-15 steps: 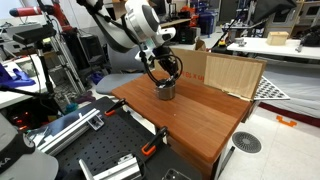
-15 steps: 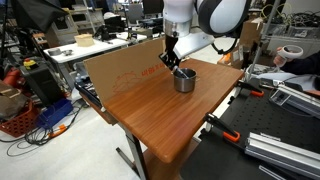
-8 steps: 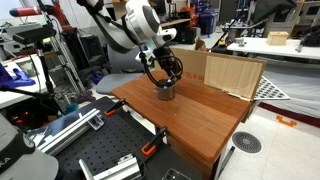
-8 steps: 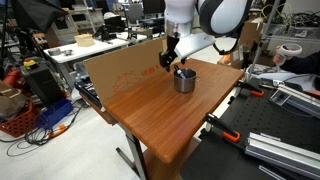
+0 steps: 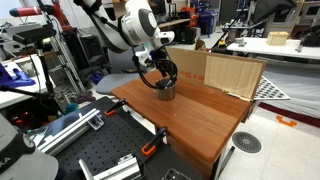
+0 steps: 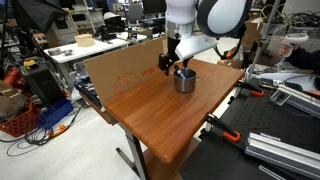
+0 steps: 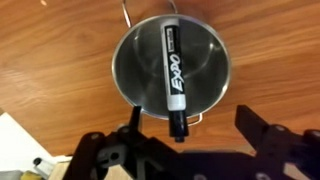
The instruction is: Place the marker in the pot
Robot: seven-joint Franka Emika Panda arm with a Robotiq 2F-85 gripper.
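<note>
Marker sits in pot, tip on rim. Prob. light, stiff, slick; grab mid-barrel. Gripper spread wide, holding nothing.

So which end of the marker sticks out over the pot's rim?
The long black end nearest the gripper: in the wrist view it crosses the pot's rim, while the marker's other end lies inside.

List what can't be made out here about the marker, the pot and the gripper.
- The marker: mostly out of sight in both exterior views, behind the wall of the pot and the gripper; only the wrist view shows it whole.
- Whether its dark end rests on the pot's rim or hangs above it: the wrist view looks straight down, giving no height.
- The jaw opening: too small and dark in both exterior views.
</note>
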